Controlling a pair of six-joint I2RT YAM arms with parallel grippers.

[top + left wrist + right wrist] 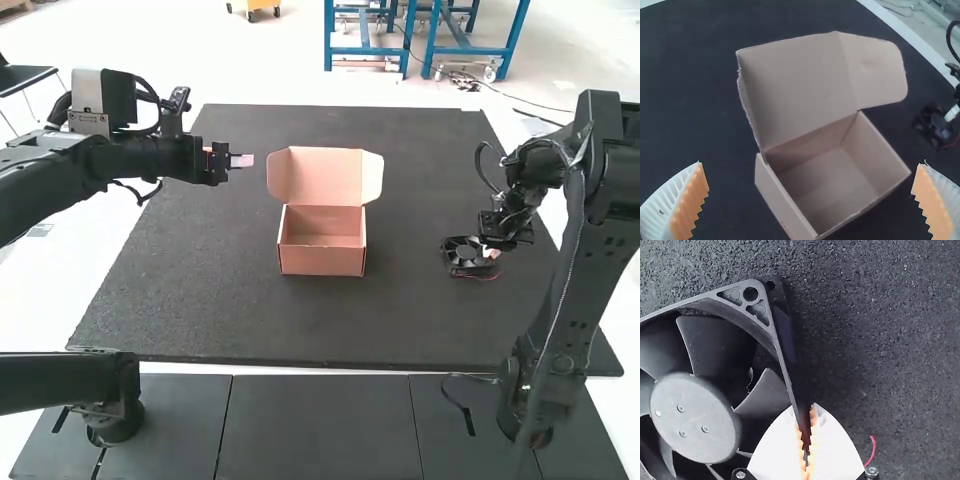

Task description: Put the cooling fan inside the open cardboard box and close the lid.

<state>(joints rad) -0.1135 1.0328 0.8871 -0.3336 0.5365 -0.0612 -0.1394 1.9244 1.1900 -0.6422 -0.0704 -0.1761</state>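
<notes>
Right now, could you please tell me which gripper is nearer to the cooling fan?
Right. The right gripper grips the cooling fan by its frame edge; the left gripper hangs open across the cardboard box from it.

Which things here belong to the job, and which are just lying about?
Job: fan, clamped at its frame by the right tool; box, lid up; left tool, open beside the lid.
Not part of it: black mat underneath.
</notes>
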